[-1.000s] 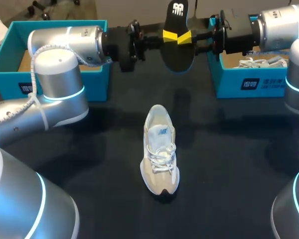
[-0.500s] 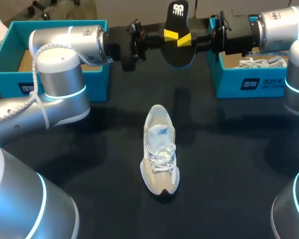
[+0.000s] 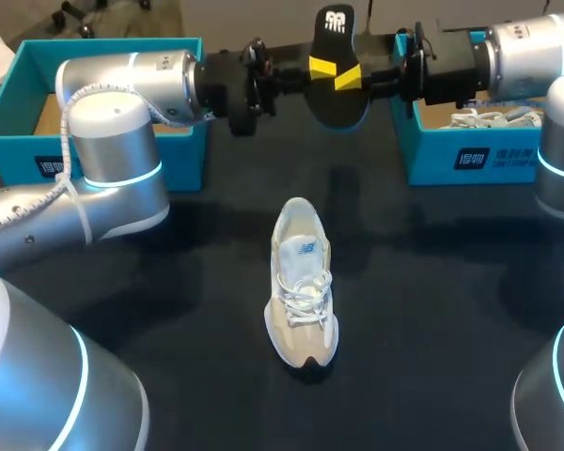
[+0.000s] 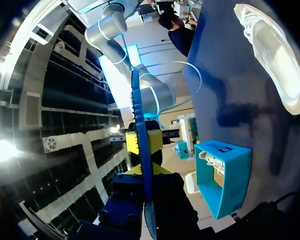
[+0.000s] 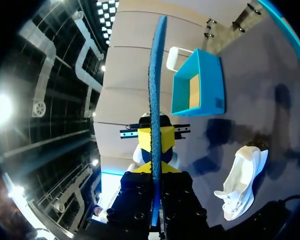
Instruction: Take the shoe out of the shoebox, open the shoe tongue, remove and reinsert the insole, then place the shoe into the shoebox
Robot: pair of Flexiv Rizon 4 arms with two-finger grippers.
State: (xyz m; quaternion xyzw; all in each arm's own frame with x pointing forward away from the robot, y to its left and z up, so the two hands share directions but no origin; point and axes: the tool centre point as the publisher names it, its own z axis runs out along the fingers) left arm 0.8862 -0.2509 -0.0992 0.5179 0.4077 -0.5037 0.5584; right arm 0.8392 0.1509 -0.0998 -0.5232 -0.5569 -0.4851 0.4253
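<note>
A dark insole (image 3: 336, 94) hangs edge-up in the air over the back middle of the table. My left gripper (image 3: 320, 68) is shut on it from the left. My right gripper (image 3: 350, 75) is shut on it from the right, opposite the left one. In the left wrist view the insole (image 4: 139, 110) runs thin-edge-on between my own yellow tips (image 4: 142, 171). The right wrist view shows the same insole (image 5: 156, 75) rising out of my right gripper (image 5: 155, 167). A beige and white shoe (image 3: 301, 282) lies on the black table, toe toward the front.
An open teal shoebox (image 3: 19, 141) stands at the back left, showing a bare cardboard floor. A second teal shoebox (image 3: 451, 155) at the back right holds a white shoe (image 3: 493, 118). Both arms stretch across the back of the table.
My right gripper has closed its fingers onto the insole. The insole and both arms have shifted very slightly; the shoe has not moved.
</note>
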